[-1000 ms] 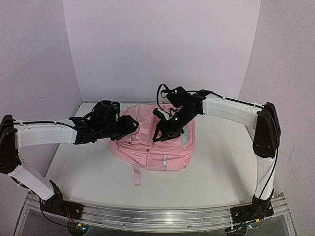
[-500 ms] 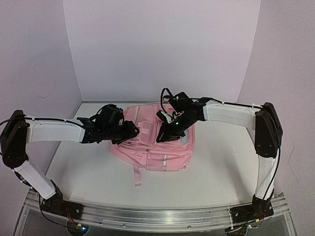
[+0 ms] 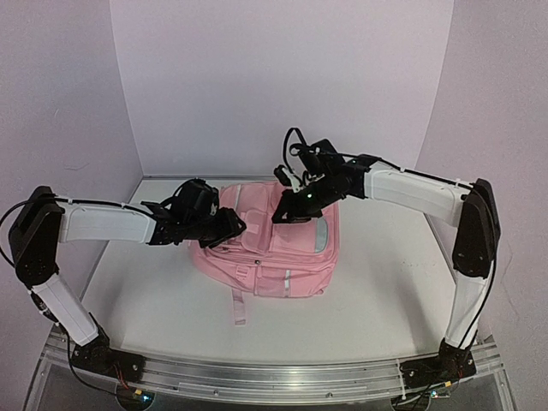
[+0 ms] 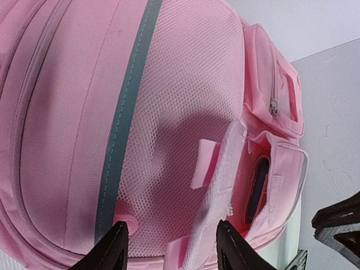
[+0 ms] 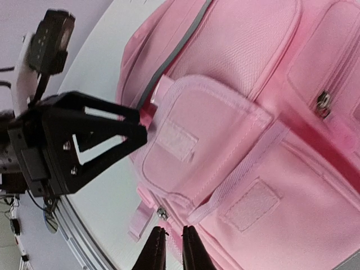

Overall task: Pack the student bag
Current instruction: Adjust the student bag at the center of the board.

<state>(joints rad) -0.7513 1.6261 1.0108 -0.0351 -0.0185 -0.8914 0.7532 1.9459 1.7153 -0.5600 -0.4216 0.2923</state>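
On the table [image 3: 385, 282], centre, the student bag [image 3: 282, 253] lies flat with its front pockets up. Left gripper [image 4: 173, 250] sits at the bag's left flank, jaws spread and empty, facing the side pocket [image 4: 284, 169]. The pocket mouth gapes, and a dark item [image 4: 259, 183] shows inside. Right gripper [image 5: 171, 247] hangs over the front pocket, fingers almost pressed together with nothing between them. Judgement: the left is placed to tend the pocket and the right to assist.

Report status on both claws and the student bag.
Left claw open at mesh side of student bag. Right claw nearly shut beside a zip pull, grip unclear. No obstruction seen.
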